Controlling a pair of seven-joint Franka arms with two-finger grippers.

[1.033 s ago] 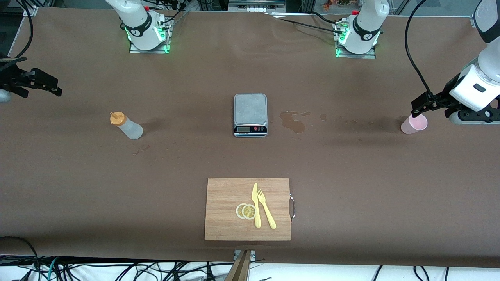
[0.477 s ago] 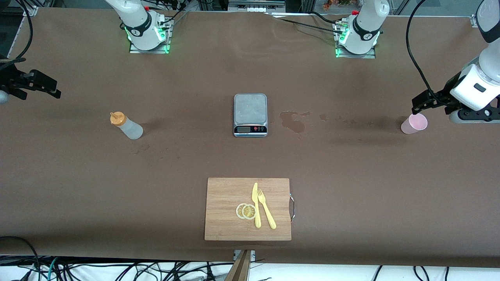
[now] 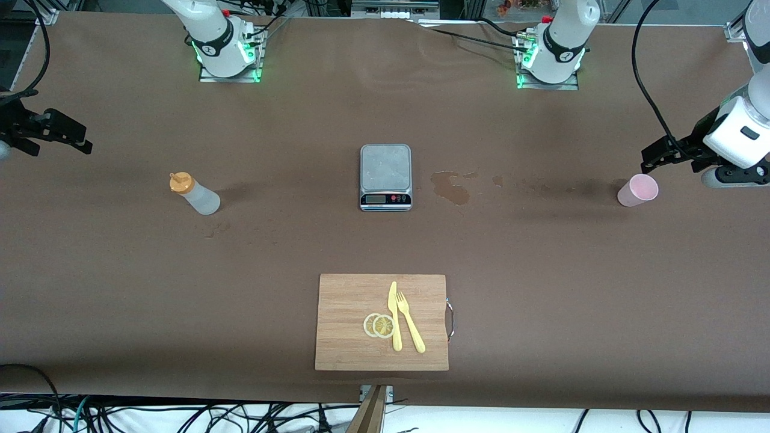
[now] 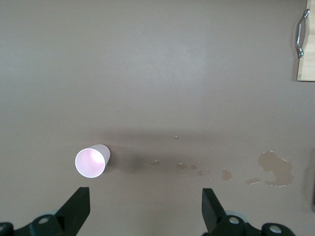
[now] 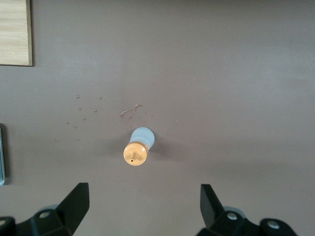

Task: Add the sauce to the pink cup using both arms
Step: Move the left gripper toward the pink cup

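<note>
The sauce bottle (image 3: 194,192), translucent with an orange cap, stands on the brown table toward the right arm's end. In the right wrist view the sauce bottle (image 5: 139,147) appears from above, clear of the fingers. My right gripper (image 3: 81,137) (image 5: 144,204) hangs open and empty over the table's edge at that end. The pink cup (image 3: 637,190) stands upright toward the left arm's end. My left gripper (image 3: 656,153) (image 4: 145,206) is open over the table beside it. In the left wrist view the pink cup (image 4: 90,162) sits just off one finger (image 4: 78,209), untouched.
A grey kitchen scale (image 3: 385,171) sits mid-table with a brown stain (image 3: 451,187) beside it. Nearer the front camera lies a wooden cutting board (image 3: 343,313) carrying a yellow knife (image 3: 394,316), a fork (image 3: 411,328) and lemon slices (image 3: 379,325).
The left gripper has drawn back slightly from over the pink cup toward its end of the table. The right gripper has drifted slightly. Cup and bottle have not moved.
</note>
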